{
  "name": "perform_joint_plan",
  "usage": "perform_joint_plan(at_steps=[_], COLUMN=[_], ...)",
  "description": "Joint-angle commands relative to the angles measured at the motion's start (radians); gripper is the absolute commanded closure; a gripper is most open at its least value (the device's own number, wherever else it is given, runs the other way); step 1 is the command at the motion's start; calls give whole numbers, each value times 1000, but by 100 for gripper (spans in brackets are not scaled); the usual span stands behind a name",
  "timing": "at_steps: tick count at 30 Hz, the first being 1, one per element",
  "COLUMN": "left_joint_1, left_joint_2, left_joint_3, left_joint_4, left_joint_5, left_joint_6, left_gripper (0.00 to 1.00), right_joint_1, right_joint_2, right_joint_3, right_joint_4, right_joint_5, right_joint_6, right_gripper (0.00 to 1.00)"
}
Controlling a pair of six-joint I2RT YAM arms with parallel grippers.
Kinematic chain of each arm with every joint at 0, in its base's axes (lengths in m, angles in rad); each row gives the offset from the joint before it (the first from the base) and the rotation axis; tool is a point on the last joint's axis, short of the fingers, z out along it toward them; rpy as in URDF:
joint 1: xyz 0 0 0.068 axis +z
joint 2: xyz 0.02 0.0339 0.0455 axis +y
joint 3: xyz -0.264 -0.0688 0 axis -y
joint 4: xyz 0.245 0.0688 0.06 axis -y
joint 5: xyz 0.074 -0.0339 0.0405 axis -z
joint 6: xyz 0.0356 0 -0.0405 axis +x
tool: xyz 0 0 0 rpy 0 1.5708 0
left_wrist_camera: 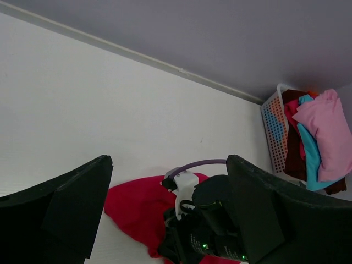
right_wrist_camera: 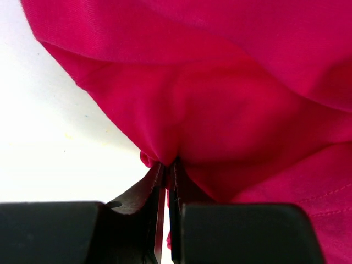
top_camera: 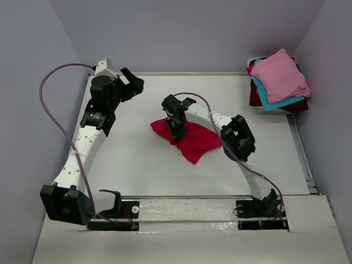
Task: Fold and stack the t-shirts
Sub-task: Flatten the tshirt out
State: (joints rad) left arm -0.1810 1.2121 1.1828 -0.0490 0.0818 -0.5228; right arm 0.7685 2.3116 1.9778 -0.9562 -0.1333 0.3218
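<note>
Bright even overhead light, soft shadows, sharp overhead view, blurred close wrist foregrounds

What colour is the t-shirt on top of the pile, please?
That t-shirt is light pink; top external view.

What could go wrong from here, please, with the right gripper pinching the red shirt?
The right gripper is shut on only a small pinch of the red shirt, so the cloth may slip out when lifted.
The shirt lies crumpled, and a one-point lift would probably bunch it rather than spread it.
The left gripper hangs open away from the shirt, so it cannot yet help hold it flat.
</note>
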Motion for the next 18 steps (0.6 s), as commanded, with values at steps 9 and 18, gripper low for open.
perform_joint_plan(at_steps=[9,18], left_joint_1=[5,5], left_joint_2=[-16,4], left_joint_3=[-51,-95], left_joint_4=[41,52], left_joint_5=[3,-17], left_joint_6=[4,12], left_gripper=[3,4], right_joint_1=[12,12], right_joint_2=[-76,-138], right_joint_3=[183,447], right_joint_4=[-96,-207], right_joint_5=[87,195], right_joint_6=[13,13], right_gripper=[93,93])
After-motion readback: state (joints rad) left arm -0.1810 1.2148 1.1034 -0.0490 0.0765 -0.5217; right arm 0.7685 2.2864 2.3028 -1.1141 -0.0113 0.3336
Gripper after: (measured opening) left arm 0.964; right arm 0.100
